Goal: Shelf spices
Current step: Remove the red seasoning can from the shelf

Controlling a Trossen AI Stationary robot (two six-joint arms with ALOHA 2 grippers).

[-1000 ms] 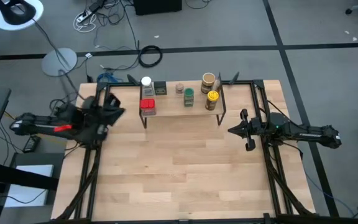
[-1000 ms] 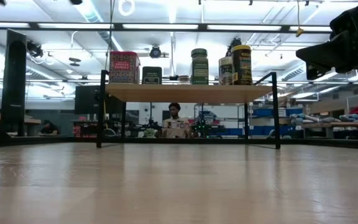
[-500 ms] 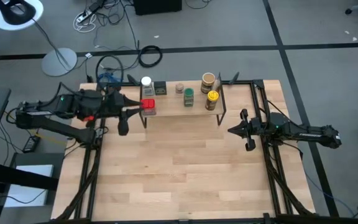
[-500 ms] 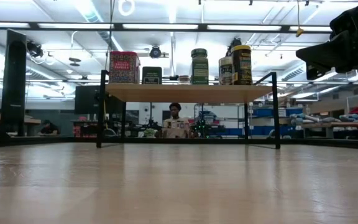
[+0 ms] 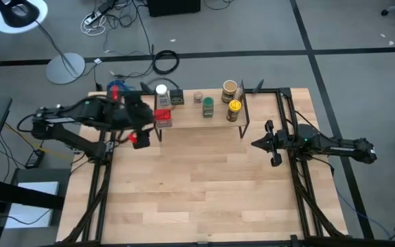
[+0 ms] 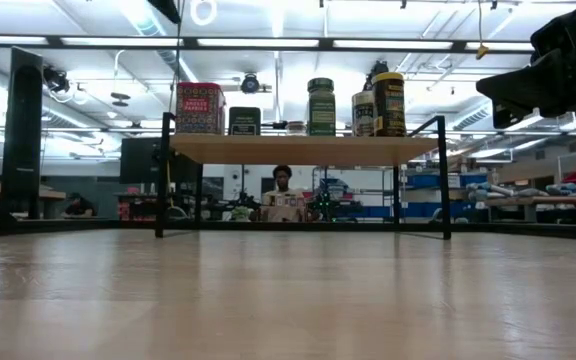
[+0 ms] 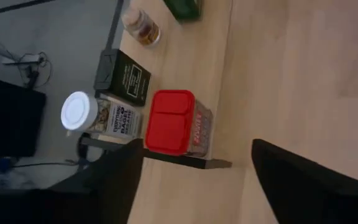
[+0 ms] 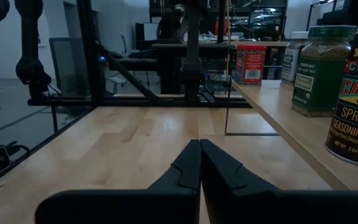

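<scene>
— Risk first: left gripper [image 7: 197, 149] hanging over the left end of the low rack with a light wooden board and thin black legs [image 5: 187, 114], fingers [image 7: 107, 180] spread wide, nothing between them.
— Right above the square red-lidded tin [image 7: 173, 121] at that end?
— Yes. Could clip that tin on a careless descent and tip it off the front edge. Could also knock the flat dark tin [image 7: 124, 78] or the white-lidded jar [image 7: 79, 112] just behind, both standing close together.
— And the rest of the spices?
— All upright on the rack's board: small tan-capped jar [image 7: 143, 28] toward the middle, green jar [image 5: 208, 106] beside it, then yellow-lidded jar [image 5: 234, 108] and taller brown canister [image 5: 230, 89] at the right end. Judged nearly or fully shelved, so little reason to reach in.
— Right gripper [image 8: 199, 152]?
— Waiting off the rack's right end, fingers pressed together, holding nothing.
— Surface?
— Pale wooden plank table [image 5: 204, 185], smooth and flat in front of the rack.
— Room?
— Grey floor behind the rack with loose cables and a round-based lamp stand [image 5: 65, 68]. Seated person [image 6: 282, 190] visible under the rack's board, far back, among benches and ceiling lights.
</scene>
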